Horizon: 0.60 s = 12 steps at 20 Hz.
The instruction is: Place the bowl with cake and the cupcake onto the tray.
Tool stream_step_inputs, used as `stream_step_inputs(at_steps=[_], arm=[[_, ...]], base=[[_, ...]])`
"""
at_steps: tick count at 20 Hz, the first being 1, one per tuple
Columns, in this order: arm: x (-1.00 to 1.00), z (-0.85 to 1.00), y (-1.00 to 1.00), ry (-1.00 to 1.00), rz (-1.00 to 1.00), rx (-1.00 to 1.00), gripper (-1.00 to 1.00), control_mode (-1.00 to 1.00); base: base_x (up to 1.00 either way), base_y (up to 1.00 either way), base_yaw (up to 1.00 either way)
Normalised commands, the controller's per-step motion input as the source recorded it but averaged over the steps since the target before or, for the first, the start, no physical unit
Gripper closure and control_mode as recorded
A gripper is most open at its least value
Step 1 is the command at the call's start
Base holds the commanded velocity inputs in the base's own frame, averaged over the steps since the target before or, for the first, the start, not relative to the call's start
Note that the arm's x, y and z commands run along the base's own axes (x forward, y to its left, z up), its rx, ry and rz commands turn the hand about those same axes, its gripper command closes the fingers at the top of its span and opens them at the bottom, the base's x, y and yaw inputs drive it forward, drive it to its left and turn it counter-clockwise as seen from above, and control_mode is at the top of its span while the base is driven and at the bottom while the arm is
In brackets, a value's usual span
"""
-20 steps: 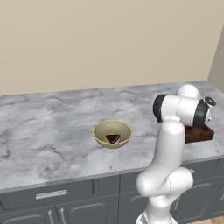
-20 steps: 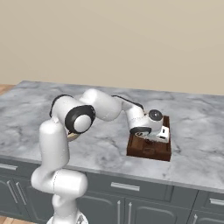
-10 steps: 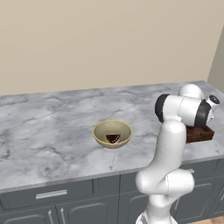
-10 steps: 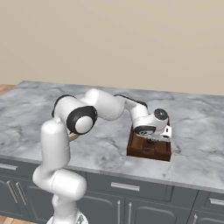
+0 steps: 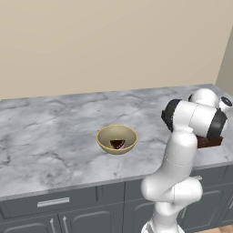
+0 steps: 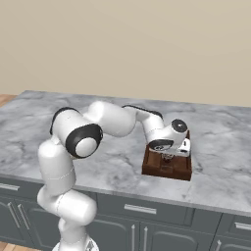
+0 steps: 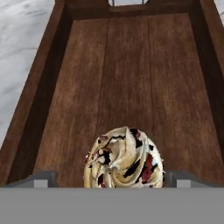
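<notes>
Tool opened wider, cupcake on tray, bowl unmoved.

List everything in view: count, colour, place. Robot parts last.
bowl: one, tan-yellow, on the counter, apart from the tray.
cake: one, dark brown wedge, inside the bowl.
tray: one, dark reddish-brown wood, on the counter near its front edge.
cupcake: one, cream swirl with dark and red flecks, on the tray floor between the fingers.
counter: one, grey marble, over dark grey cabinets.
wall: one, beige, behind the counter.
arm: one, white with dark joints, reaching over the tray.
gripper: one, open, fingers either side of the cupcake.
</notes>
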Motion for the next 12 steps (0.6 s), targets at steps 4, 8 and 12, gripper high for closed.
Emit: stream_step_inputs(at_steps=[4, 8, 12], arm=[[-0.17, 0.57, 0.3, -0.05, 0.0, -0.02, -1.0, -1.0], [-0.08, 0.32, 0.31, -0.01, 0.0, -0.01, -1.0, -1.0], [-0.06, 0.24, 0.36, 0.0, 0.02, 0.0, -1.0, -1.0]], base=[[0.0, 0.0, 0.0], [0.0, 0.0, 0.0], [0.0, 0.0, 0.0]])
